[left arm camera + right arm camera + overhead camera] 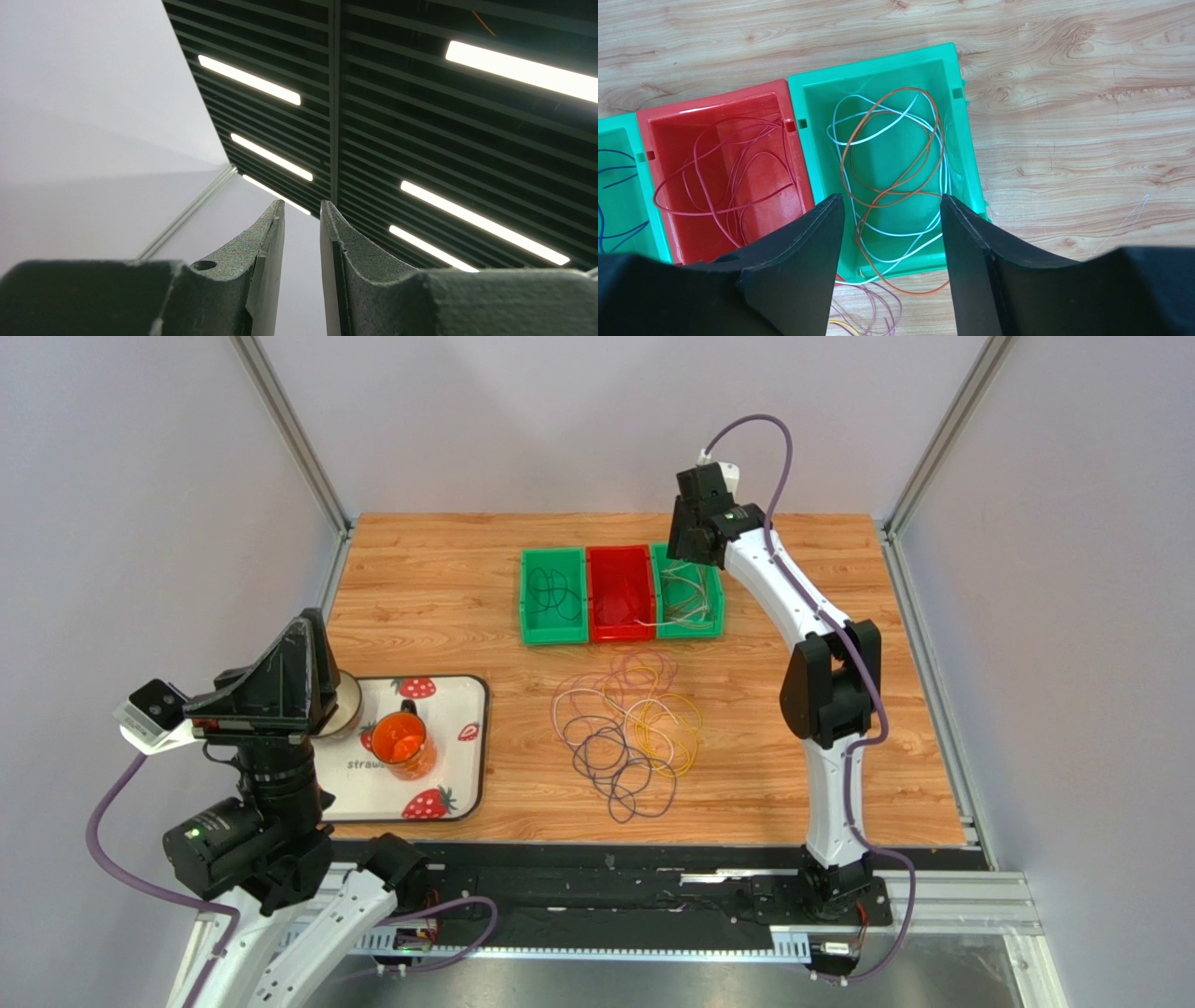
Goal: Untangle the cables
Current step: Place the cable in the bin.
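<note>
2 sorted wires, the orange cable (pixel 844 157) and the white cable (pixel 833 126), lie in the right green bin (pixel 968 161) under the right gripper (pixel 891 203), its jaws released and empty. Tangled cables (pixel 627 735) wait on the table (pixel 449 588) nearby. Left gripper (pixel 302 206) faces the ceiling, jaws slightly parted, grasping nothing. Advice: rise straight up, clear of the loops, before the next pick.

Wood worktop (pixel 421 588). At 12 o'clock, 3 touching bins: red bin (pixel 622 633) mid, green bin (pixel 554 634) at its 9, 2nd green bin (pixel 690 632) at its 3. At 8 o'clock, strawberry-print tray (pixel 460 767) w/ orange cup (pixel 400 742) on it.
</note>
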Tool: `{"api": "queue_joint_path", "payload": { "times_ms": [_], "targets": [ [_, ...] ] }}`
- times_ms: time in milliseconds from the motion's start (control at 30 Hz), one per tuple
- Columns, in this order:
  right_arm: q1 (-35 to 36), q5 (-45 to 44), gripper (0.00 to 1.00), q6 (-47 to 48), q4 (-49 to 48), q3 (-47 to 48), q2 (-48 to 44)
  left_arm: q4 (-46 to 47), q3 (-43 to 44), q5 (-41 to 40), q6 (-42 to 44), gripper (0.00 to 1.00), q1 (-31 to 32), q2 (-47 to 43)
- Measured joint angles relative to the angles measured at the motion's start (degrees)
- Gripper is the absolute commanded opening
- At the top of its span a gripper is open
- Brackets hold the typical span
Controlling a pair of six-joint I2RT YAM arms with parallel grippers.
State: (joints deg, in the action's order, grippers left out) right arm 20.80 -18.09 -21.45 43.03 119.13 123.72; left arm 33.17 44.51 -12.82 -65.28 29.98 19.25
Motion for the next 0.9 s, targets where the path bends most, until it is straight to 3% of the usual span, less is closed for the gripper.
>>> {"api": "queue_joint_path", "payload": {
  "times_ms": [133, 233, 267, 367, 633, 900],
  "targets": [
    [0.0, 0.0, 0.58, -0.4, -0.2, -3.1, -1.3, 0.1, 0.0, -0.2, 0.5, 0.4, 0.0, 0.0],
    [0.0, 0.0, 0.58, -1.0, -0.2, -5.9, -2.6, 0.1, 0.0, -0.2, 1.7, 0.7, 0.0, 0.0],
    [0.0, 0.0, 0.58, -1.2, -0.1, -6.9, -3.2, 0.1, 0.0, -0.1, 2.6, 0.88, 0.0, 0.0],
    [0.0, 0.3, 0.57, -1.7, -0.1, -9.9, -5.8, -1.4, 0.3, 0.5, 5.3, 0.9, 0.0, 0.0],
    [0.5, 1.9, 0.57, -3.8, -0.5, -18.3, -16.1, -19.6, 1.7, -4.3, 13.1, 0.94, 0.0, 0.2],
    [4.0, 5.0, 0.55, -7.1, -3.8, -37.2, -28.8, -38.9, 2.1, -5.7, 21.0, 0.95, 0.0, 7.0]
  ]
}}
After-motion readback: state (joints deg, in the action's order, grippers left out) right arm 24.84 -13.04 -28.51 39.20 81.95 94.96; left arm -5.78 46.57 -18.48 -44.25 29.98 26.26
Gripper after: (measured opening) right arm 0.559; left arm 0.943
